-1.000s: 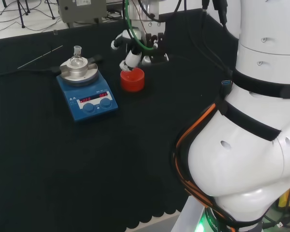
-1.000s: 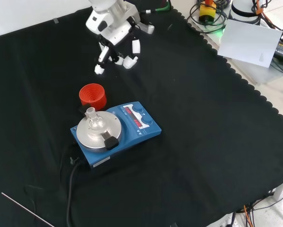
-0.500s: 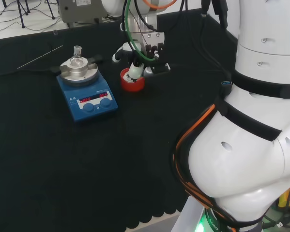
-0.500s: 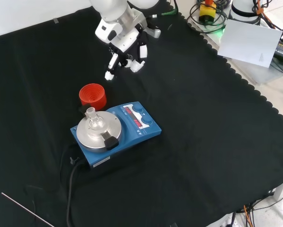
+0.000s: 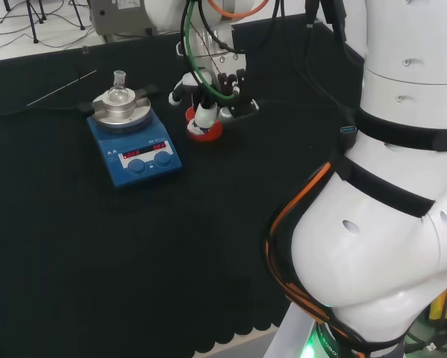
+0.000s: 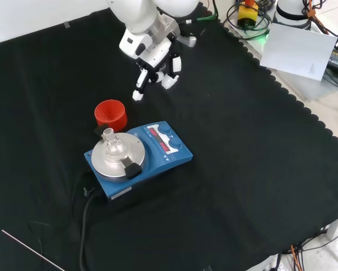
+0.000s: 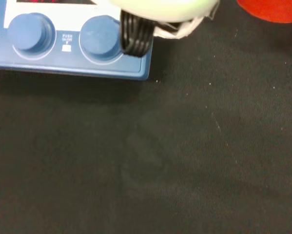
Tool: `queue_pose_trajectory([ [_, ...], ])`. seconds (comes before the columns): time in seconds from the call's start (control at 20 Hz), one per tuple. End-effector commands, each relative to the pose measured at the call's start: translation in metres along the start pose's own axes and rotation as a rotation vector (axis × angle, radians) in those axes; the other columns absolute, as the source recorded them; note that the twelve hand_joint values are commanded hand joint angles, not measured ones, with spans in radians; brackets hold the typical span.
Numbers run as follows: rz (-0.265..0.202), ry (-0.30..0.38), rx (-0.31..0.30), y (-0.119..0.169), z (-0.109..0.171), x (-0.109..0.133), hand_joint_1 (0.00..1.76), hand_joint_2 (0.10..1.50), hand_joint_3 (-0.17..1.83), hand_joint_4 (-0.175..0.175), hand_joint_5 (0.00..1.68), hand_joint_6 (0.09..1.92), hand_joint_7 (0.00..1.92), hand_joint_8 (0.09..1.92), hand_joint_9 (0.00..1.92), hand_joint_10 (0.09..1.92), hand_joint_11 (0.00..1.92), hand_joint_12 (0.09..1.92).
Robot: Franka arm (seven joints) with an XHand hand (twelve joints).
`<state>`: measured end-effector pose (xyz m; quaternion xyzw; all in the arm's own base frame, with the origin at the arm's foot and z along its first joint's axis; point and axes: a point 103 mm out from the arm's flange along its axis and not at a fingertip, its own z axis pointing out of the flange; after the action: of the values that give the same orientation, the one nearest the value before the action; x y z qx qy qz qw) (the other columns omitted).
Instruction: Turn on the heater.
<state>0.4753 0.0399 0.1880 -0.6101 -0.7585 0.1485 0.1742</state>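
The black and white hand (image 6: 155, 59) hangs above the black cloth (image 6: 259, 147), holding nothing, fingers loosely bent downward, near the red ribbed ring (image 6: 110, 113), I think to reach the knobs. The blue heater with its round metal plate (image 6: 136, 157) stands towards the middle of the bench and carries a small glass flask (image 6: 113, 141). Cables and paper lie beyond the bench edge.

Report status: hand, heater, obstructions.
Hand above cloth, holding nothing, short of heater. Knobs untouched. Red ring beside heater, not blocking.
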Motion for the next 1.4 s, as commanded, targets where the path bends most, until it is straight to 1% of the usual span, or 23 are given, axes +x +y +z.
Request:
queue_pose_trajectory([
  [0.05, -0.008, -0.046, 0.046, -0.008, 0.001, 0.012, 1.26, 0.68, 0.78, -0.051, 0.43, 0.09, 1.59, 1.46, 1.83, 1.41, 1.91, 1.36],
  [0.15, -0.01, -0.056, 0.064, -0.011, 0.0, 0.015, 1.28, 0.71, 0.79, -0.047, 0.46, 0.09, 1.62, 1.58, 1.82, 1.6, 1.92, 1.55],
  [0.25, -0.01, -0.067, 0.101, -0.013, -0.001, 0.018, 1.35, 0.74, 0.83, -0.043, 0.46, 0.09, 1.64, 1.68, 1.82, 1.72, 1.92, 1.61],
  [0.4, -0.017, -0.088, 0.162, -0.015, -0.001, 0.027, 1.42, 0.73, 0.93, -0.035, 0.42, 0.09, 1.67, 1.74, 1.83, 1.8, 1.92, 1.66],
  [0.55, -0.03, -0.108, 0.203, -0.016, 0.001, 0.037, 1.45, 0.71, 0.99, -0.028, 0.37, 0.09, 1.68, 1.76, 1.83, 1.82, 1.92, 1.68],
  [0.75, -0.037, -0.135, 0.249, -0.015, 0.004, 0.049, 1.45, 0.7, 1.02, -0.023, 0.35, 0.09, 1.69, 1.77, 1.84, 1.82, 1.92, 1.68],
  [1.15, -0.072, -0.164, 0.277, -0.016, 0.007, 0.072, 1.46, 0.69, 1.04, -0.018, 0.33, 0.09, 1.69, 1.77, 1.84, 1.82, 1.92, 1.68],
  [1.4, -0.075, -0.176, 0.298, -0.014, 0.011, 0.078, 1.46, 0.69, 1.04, -0.016, 0.33, 0.09, 1.69, 1.77, 1.84, 1.82, 1.92, 1.68],
])
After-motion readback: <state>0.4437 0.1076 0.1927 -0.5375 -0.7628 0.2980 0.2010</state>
